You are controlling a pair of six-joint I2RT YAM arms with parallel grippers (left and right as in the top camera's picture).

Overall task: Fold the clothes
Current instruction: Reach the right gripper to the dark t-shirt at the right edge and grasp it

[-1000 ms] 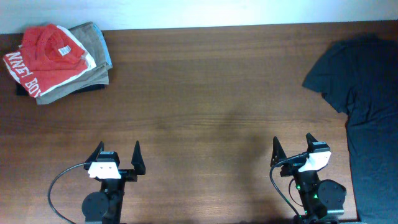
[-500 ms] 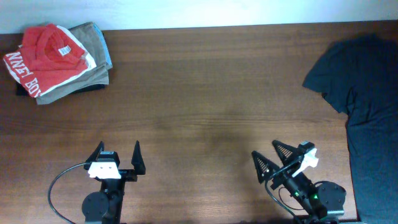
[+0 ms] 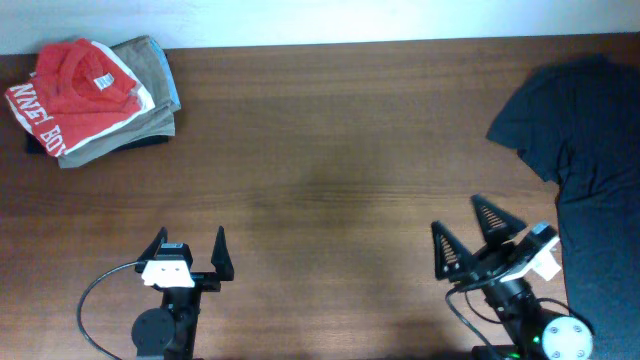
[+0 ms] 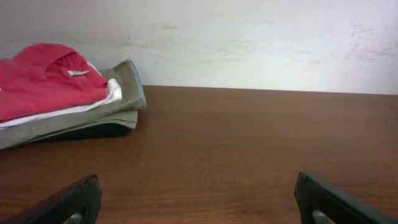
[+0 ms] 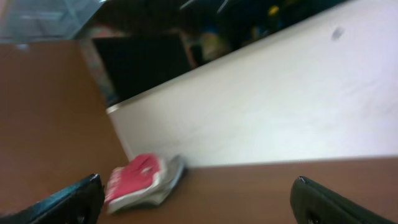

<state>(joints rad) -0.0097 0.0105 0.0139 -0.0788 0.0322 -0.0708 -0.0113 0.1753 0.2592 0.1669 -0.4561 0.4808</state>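
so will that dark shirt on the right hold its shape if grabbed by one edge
Probably floppy: the dark shirt lies spread flat with faint folds, so lifted by one edge the rest would likely sag and drag. Pushed, it would likely bunch on the wooden table rather than slide whole.

Blurred; red shirt (image 5: 138, 176) — on table (image 5: 261, 193)

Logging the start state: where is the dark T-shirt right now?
Overhead view: the dark T-shirt lies at the table's right edge, beside the right gripper, far from the folded pile at back left.
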